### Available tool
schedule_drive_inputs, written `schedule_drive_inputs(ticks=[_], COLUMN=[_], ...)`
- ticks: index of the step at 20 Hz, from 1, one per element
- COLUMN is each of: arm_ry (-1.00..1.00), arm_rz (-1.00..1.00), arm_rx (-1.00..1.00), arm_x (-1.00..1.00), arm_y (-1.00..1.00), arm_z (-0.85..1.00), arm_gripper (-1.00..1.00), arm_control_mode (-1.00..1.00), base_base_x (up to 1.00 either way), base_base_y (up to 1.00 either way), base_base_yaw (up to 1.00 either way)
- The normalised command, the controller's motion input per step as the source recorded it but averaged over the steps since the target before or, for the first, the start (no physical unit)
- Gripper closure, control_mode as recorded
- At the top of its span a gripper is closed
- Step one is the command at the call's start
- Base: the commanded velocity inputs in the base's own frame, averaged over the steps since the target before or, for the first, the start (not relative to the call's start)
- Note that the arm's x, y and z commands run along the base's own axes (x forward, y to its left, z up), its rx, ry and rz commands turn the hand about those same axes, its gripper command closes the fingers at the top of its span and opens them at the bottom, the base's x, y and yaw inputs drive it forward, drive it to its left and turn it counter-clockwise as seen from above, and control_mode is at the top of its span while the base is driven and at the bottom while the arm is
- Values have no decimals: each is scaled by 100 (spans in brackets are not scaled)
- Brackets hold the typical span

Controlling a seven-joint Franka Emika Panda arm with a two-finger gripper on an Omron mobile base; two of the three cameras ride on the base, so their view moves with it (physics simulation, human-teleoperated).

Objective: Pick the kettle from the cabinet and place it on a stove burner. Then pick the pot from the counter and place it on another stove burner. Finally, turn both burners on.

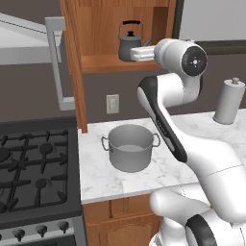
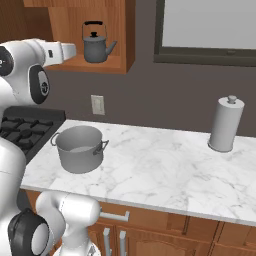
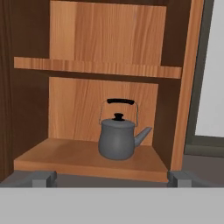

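Observation:
The small dark grey kettle (image 3: 117, 140) stands upright on the lower shelf of the open wooden cabinet (image 3: 70, 155), spout to the right. My gripper (image 3: 112, 178) is open and empty, level with the shelf's front edge; the kettle sits ahead between the fingertips (image 3: 43, 178), untouched. From the left base view the gripper (image 1: 136, 54) reaches toward the kettle (image 1: 129, 42) inside the cabinet (image 1: 76, 62). The wide grey pot (image 1: 129, 149) rests on the marble counter (image 1: 168, 168) below. Black stove burners (image 1: 45, 150) lie left of the pot. From the right, the gripper (image 2: 70, 50) is short of the kettle (image 2: 97, 47); the pot (image 2: 79, 148) sits beside the stove (image 2: 25, 131).
The cabinet's wooden door (image 1: 55, 62) hangs open to the left with its bar handle. A tall grey cylinder with a knob top (image 2: 226, 125) stands far right on the counter. A wall outlet (image 1: 112, 104) is behind the pot. Stove knobs (image 1: 41, 229) line the range front.

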Motion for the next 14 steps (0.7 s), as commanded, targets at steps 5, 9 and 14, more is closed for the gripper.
schedule_drive_inputs(ticks=[5, 9, 14], arm_ry=[0, 0, 0], arm_rz=[0, 0, 0], arm_rx=[0, 0, 0], arm_x=[2, 5, 5], arm_y=[9, 5, 0], arm_z=[0, 0, 0], arm_gripper=[-100, -100, -100], arm_control_mode=[-100, -100, -100], base_base_x=[0, 0, 0], base_base_y=[0, 0, 0], base_base_yaw=[0, 0, 0])
